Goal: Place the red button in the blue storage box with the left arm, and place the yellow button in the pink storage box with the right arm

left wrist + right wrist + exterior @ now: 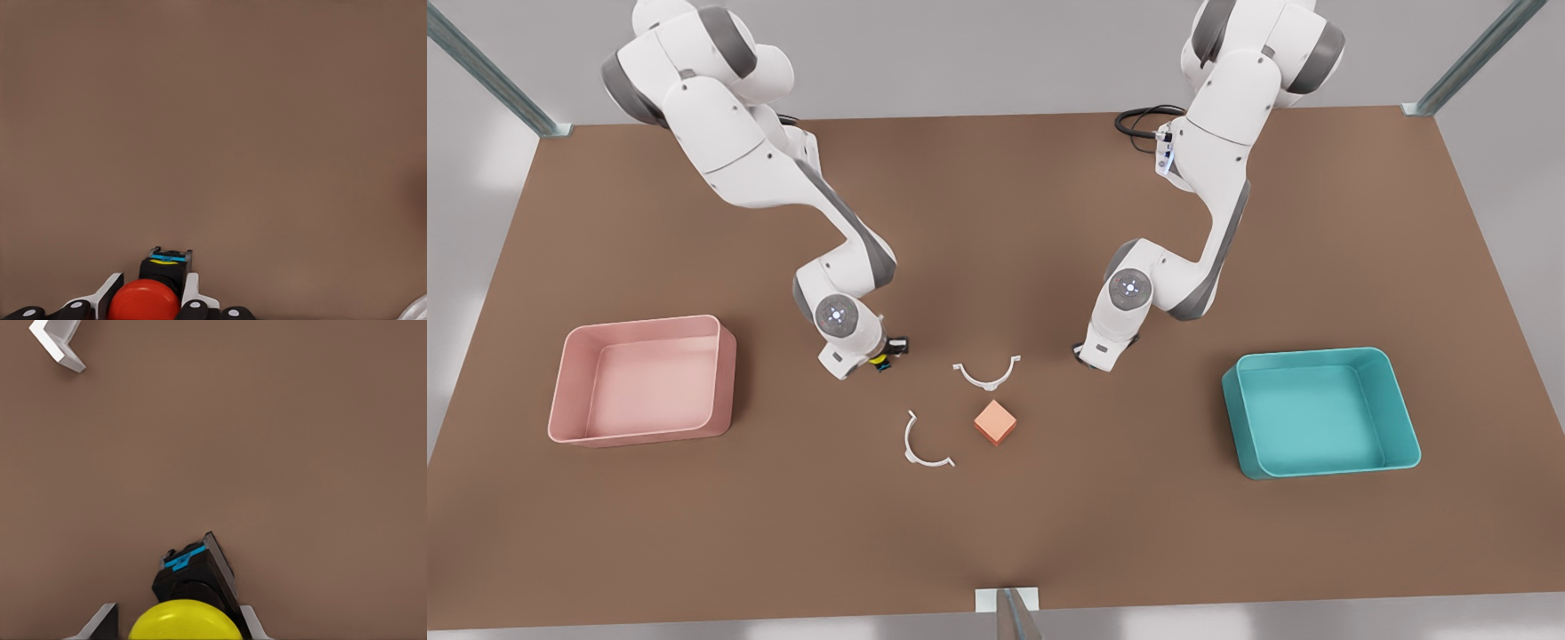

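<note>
— Red button sits clamped between the left gripper fingers; yellow button between the right gripper's open fingers, still to be clamped.
— Then lift straight — carry each over the blue storage box and pink storage box before releasing.

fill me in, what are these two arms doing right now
Each arm is down at the table with a button between its fingers. The left gripper is closed on the red button, on the front view's right, near the blue box. The right gripper is open around the yellow button, on the front view's left, near the pink box. Both boxes have nothing in them yet. An orange cube and two white clips lie between the arms.
</note>
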Controlling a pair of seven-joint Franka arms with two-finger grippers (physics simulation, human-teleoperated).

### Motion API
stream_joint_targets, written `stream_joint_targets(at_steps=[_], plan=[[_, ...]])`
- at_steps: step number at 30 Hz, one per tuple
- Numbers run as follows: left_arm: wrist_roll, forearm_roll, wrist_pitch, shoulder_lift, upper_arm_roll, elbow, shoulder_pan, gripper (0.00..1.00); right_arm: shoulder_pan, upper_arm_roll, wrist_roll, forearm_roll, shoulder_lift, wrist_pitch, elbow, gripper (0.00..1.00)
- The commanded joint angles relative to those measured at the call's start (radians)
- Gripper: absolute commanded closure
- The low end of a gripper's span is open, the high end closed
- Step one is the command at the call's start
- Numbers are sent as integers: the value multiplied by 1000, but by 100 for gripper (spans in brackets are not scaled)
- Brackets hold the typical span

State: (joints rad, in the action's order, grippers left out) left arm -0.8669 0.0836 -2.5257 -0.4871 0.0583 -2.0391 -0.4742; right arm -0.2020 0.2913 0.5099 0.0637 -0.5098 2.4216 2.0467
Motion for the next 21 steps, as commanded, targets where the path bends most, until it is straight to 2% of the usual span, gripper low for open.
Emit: stream_joint_targets(at_steps=[1, 4, 5, 8, 11, 13, 15, 18, 19, 21], plan=[[-34, 1, -1, 1, 0, 0, -1, 46, 1, 0, 9, 1, -3, 24, 0, 28], [-32, -1, 2, 16, 0, 0, 0, 49, 1, 0, 7, 1, -1, 24, 0, 28], [-34, -1, 12, 48, 0, 0, 0, 49, 9, 0, -8, 1, 2, 22, -2, 24], [-20, -1, 146, 194, -23, 0, 2, 49, 10, 0, -8, 1, 2, 22, -2, 24], [201, -1, 324, 318, -144, 0, 2, 49, 10, 0, -10, 1, -6, 34, 1, 24], [440, -1, 410, 370, -285, 0, 2, 49, 12, -1, -25, 1, -10, 34, 1, 24], [679, -1, 441, 380, -452, 0, 2, 49, 12, 0, -25, 1, -10, 34, 1, 43], [922, -1, 441, 372, -630, 2, 2, 49, 10, 0, -25, 1, -10, 34, 1, 46], [974, -4, 440, 367, -666, 10, 5, 49, 10, 0, -25, 1, -9, 34, 0, 46], [1036, -44, 432, 298, -664, 49, 52, 49, 10, 0, -18, -1, 28, 17, -3, 45]])
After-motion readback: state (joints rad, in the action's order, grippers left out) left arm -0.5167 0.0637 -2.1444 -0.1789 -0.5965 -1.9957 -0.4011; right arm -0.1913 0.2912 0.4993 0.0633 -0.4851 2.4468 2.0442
